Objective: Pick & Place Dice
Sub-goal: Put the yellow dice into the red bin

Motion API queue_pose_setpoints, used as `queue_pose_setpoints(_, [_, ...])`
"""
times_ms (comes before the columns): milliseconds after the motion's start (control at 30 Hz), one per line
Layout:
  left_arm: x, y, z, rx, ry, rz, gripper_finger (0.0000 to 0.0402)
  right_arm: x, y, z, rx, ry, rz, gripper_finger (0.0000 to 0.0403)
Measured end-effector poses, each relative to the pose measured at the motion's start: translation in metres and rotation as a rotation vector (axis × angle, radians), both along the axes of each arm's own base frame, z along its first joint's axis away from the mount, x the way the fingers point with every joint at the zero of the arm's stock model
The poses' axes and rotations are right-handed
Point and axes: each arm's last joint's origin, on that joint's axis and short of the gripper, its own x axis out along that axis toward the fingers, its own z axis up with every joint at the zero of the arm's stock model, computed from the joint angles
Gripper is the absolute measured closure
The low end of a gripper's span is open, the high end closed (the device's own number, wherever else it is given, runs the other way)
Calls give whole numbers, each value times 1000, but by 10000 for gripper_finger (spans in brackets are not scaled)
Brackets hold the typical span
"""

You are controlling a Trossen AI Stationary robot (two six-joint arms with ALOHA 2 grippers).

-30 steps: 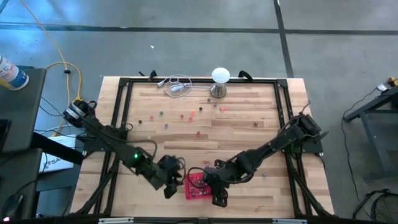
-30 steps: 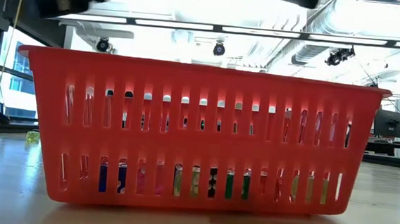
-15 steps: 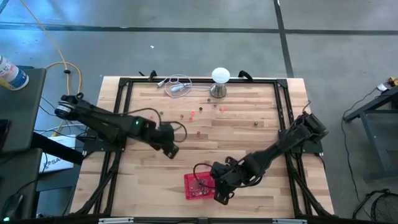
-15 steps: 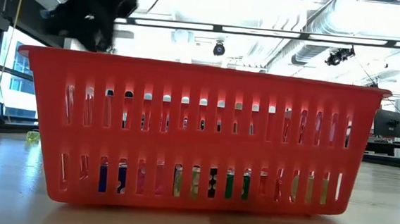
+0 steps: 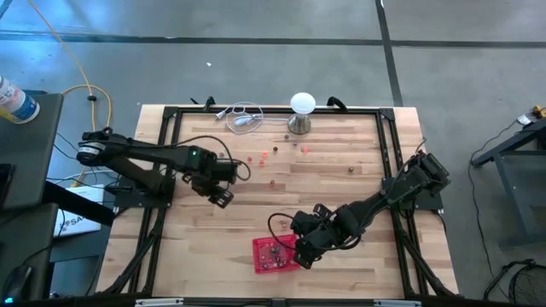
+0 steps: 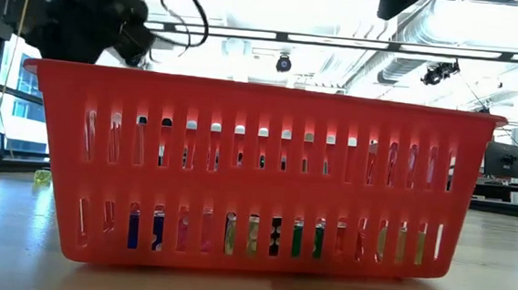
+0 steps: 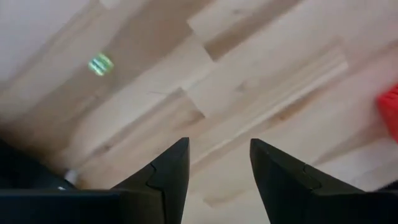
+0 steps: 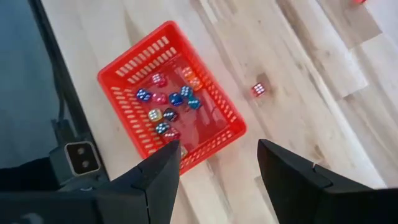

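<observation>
The dice are tiny coloured cubes. Several lie inside the red mesh basket (image 8: pixel 171 99), which rests on its base near the table's near edge (image 5: pixel 275 254). One red die (image 8: pixel 258 89) lies on the wood just beside the basket. More dice (image 5: pixel 264 157) are scattered toward the far side, and a green die (image 7: pixel 99 63) shows ahead of my left gripper. My left gripper (image 5: pixel 221 195) is open above bare wood, left of and beyond the basket. My right gripper (image 5: pixel 301 253) is open, above the basket's right side (image 8: pixel 217 163).
A white ball-topped metal stand (image 5: pixel 302 111) and a coil of cable (image 5: pixel 243 118) sit at the far edge. A black frame (image 5: pixel 166 162) runs around the tabletop. Bare wood (image 5: pixel 256 209) lies between the basket and the scattered dice. The low view is filled by the basket wall (image 6: pixel 257 172).
My left gripper has swung away from the basket's left side toward the table's far and left, ending over bare wood. My right gripper has shifted slightly toward the far-right, from over the basket's near corner. The basket has stayed in place.
</observation>
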Motion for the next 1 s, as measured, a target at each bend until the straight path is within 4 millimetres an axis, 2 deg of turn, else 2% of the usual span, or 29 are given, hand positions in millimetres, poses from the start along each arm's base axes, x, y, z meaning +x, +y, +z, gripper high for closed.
queue_pose_setpoints(133, [-8, 23, -19, -31, 68, 76, 241, 3, -6, 0, -12, 4, 12, 199])
queue_pose_setpoints(267, [-19, 36, -41, -40, 125, 151, 241, 3, -10, -1, -19, 28, 22, 199])
queue_pose_setpoints(500, [-26, 41, -59, 36, 154, 167, 241, 1, -15, -1, -37, 62, 15, 199])
queue_pose_setpoints(833, [-35, 46, -83, 27, 174, 349, 241, 2, -20, -1, -52, 72, 25, 199])
queue_pose_setpoints(1000, [-36, 54, -87, 23, 158, 395, 241, 3, -23, -1, -55, 76, 26, 199])
